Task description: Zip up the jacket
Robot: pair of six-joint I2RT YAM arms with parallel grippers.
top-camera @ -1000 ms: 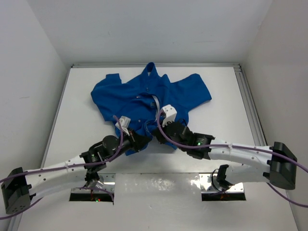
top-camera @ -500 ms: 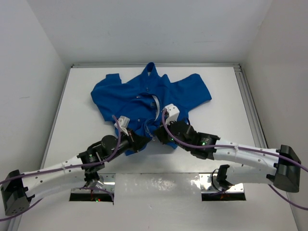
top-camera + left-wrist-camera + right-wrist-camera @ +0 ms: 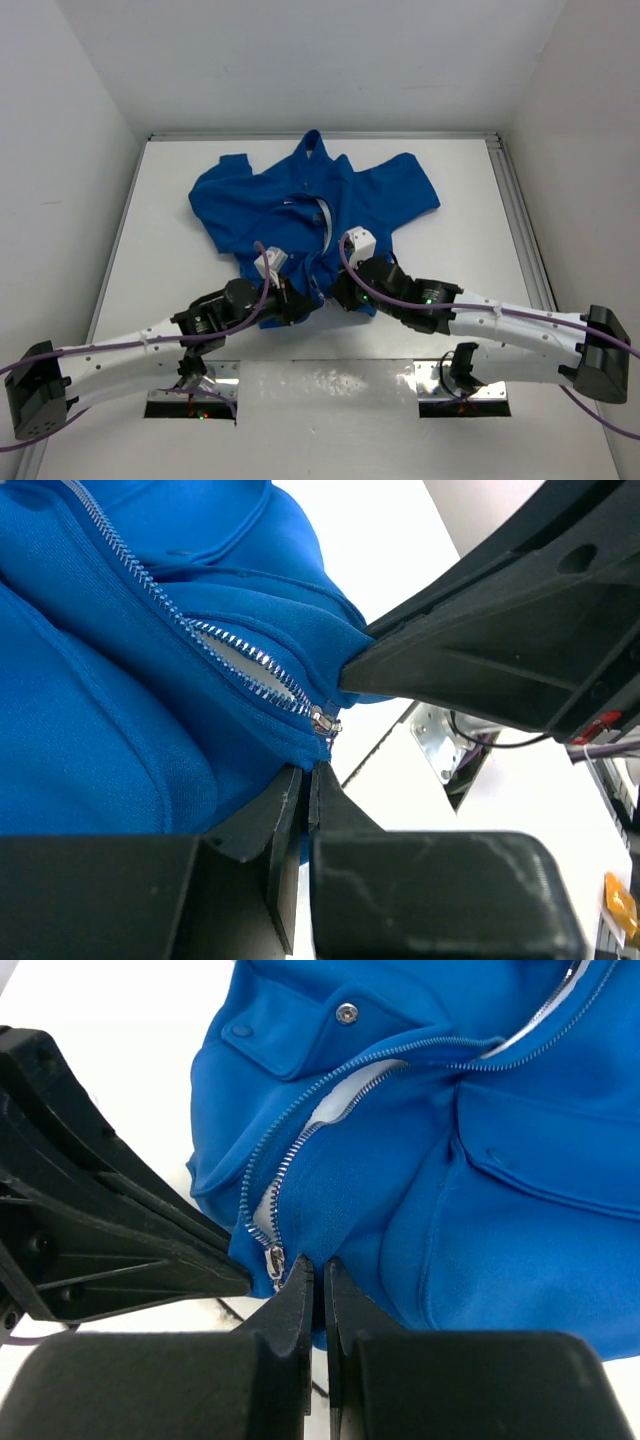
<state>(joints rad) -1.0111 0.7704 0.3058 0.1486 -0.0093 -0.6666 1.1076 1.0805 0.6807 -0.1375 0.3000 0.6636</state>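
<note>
1. A white table (image 3: 150, 250) stands between plain white walls, and both arms reach over it from the near edge.
2. The jacket (image 3: 290, 200) lies in the middle of the table, more to the far side. Its collar points far and its hem is near, at the two grippers.
3. The zipper (image 3: 300, 1130) is open. The two rows of teeth stand apart and a pale lining shows between them.
4. The small metal pull (image 3: 322, 720) sits at the near end of the zipper, at the hem.
5. The left gripper (image 3: 308, 778) has its fingers pressed together on the hem fabric, just beside the pull.
6. The right gripper (image 3: 318, 1268) is clamped the same way on the hem, just to the right of the pull.
7. The tips of the two grippers are very close, with the pull between them.
8. In the right wrist view a pocket flap with a round metal snap (image 3: 347, 1012) lies farther up the jacket.
</note>
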